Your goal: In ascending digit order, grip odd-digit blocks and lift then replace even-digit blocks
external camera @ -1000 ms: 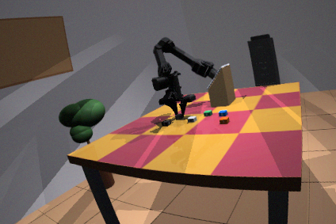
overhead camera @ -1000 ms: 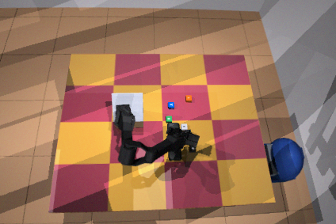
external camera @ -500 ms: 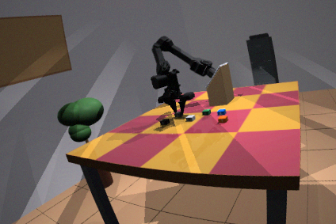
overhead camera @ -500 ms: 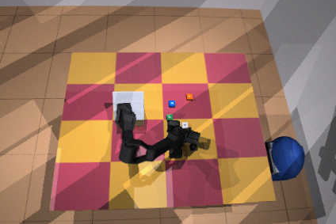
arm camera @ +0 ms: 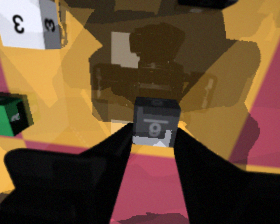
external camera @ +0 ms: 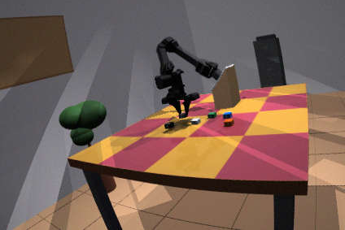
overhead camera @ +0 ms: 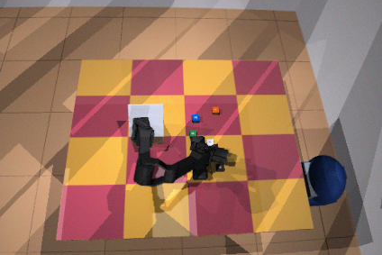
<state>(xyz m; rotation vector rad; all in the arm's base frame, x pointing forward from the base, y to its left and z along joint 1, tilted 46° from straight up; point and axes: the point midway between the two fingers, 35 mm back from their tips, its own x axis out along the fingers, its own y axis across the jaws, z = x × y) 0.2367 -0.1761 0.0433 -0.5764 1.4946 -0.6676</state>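
Observation:
My gripper (external camera: 182, 114) (arm camera: 153, 129) is shut on a dark grey block (arm camera: 156, 112), which hangs slightly above the table. Its face shows a barred digit, 6 or 9, hard to tell which. In the top view the arm hides it. A white block (overhead camera: 210, 141) (external camera: 195, 121) (arm camera: 28, 27) showing 3 stands nearby. A green block (overhead camera: 193, 133) (external camera: 211, 115) (arm camera: 6, 117) shows what looks like 8. A black block (overhead camera: 220, 167) (external camera: 169, 125) (arm camera: 208, 4) is on the other side. A blue block (overhead camera: 195, 118) (external camera: 228, 115) and an orange block (overhead camera: 215, 110) (external camera: 229, 122) stand farther off; their digits are unreadable.
A tall pale box (overhead camera: 155, 113) (external camera: 227, 89) stands by the arm's base, beyond the green and blue blocks. The checkered table's front edge (external camera: 183, 180) shows in the exterior view. A blue rounded chair (overhead camera: 326, 180) is beside the table, and a plant (external camera: 83, 115) stands beside the table's left end in the exterior view.

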